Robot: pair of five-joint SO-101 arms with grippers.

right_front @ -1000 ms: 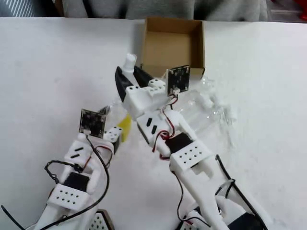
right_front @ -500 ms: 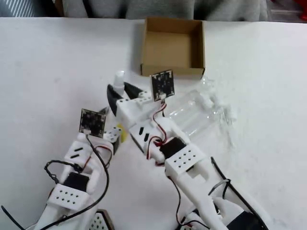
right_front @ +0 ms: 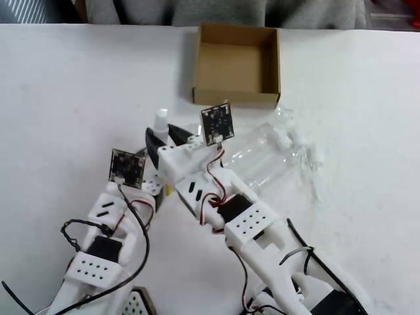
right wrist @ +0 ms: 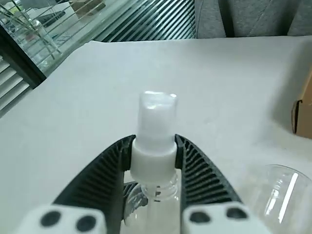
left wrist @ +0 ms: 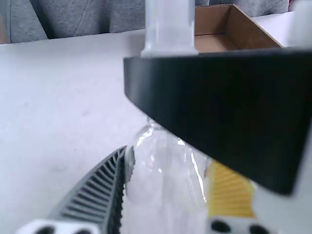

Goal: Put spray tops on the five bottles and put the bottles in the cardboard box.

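White tabletop (right_front: pixel 72 79) carries one open cardboard box (right_front: pixel 233 97) near its far edge. Clear bottles (right_front: pixel 262 157) lie heaped beside the right arm, their number unclear. One upright bottle (left wrist: pixel 163 161) stands clasped in the left hand (left wrist: pixel 170 170). The right hand (right wrist: pixel 154 142) is clenched around the spray top (right wrist: pixel 156 122) on its neck. Bare surface separates them from the box.

Bottle (left wrist: pixel 165 180): neck was hidden behind a finger (left wrist: pixel 219 107) of the right gripper (right wrist: pixel 154 148) in the left wrist view, base cut off by the frame edge; in the high view its body lay under the right arm, below the spray top (right_front: pixel 161 119). Cardboard box (right wrist: pixel 303 109): cut by the right wrist frame edge. Loose bottles (right_front: pixel 272 154): partly covered by the arm, count unclear.
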